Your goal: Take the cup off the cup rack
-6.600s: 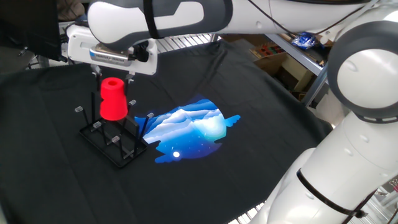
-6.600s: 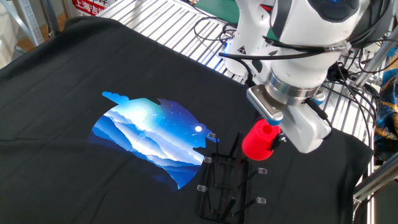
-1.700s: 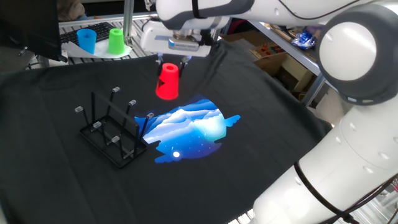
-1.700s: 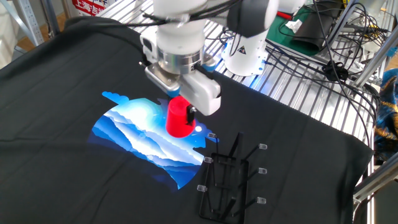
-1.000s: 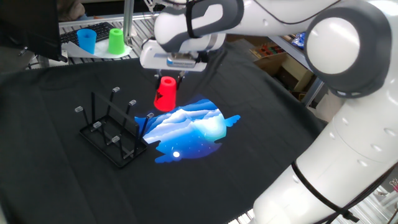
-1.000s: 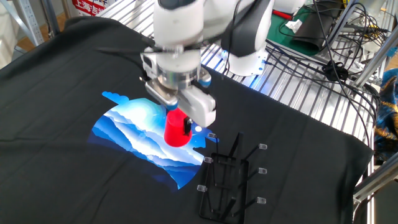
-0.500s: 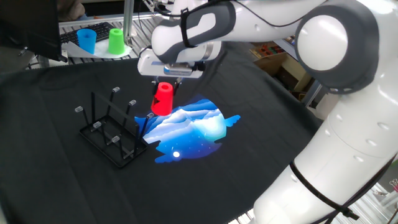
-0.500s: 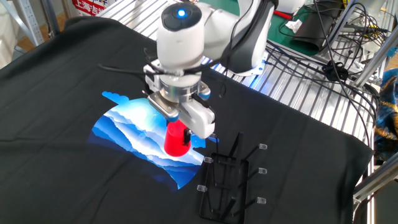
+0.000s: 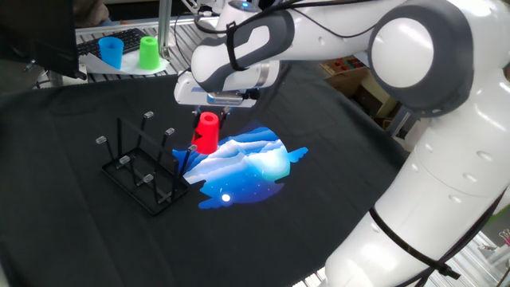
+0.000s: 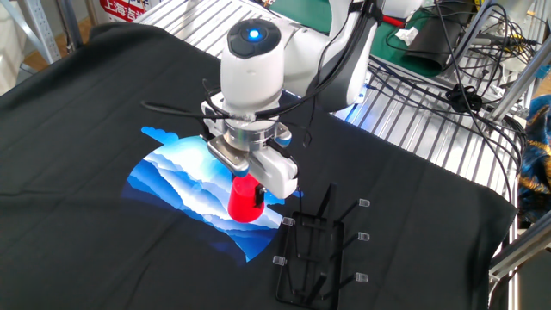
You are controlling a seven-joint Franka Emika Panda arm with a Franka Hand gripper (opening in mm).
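Observation:
The red cup (image 9: 206, 133) hangs upside down, narrow base up, in my gripper (image 9: 209, 118). It sits low over the black cloth at the left edge of the blue print (image 9: 247, 163), just right of the cup rack (image 9: 143, 167). In the other fixed view the cup (image 10: 244, 198) is under my gripper (image 10: 251, 179), left of the rack (image 10: 318, 245). The gripper is shut on the cup's base. The black wire rack has pale-tipped pegs and holds no cup.
A blue cup (image 9: 111, 51) and a green cup (image 9: 149, 52) stand on a white tray (image 9: 127, 67) at the back left. A black cloth (image 9: 319, 143) covers the table. Metal wire shelving (image 10: 413, 112) and cables lie beyond the cloth's edge.
My gripper has carried the red cup down and away from the rack, to low at the print's left edge. The rack has not moved.

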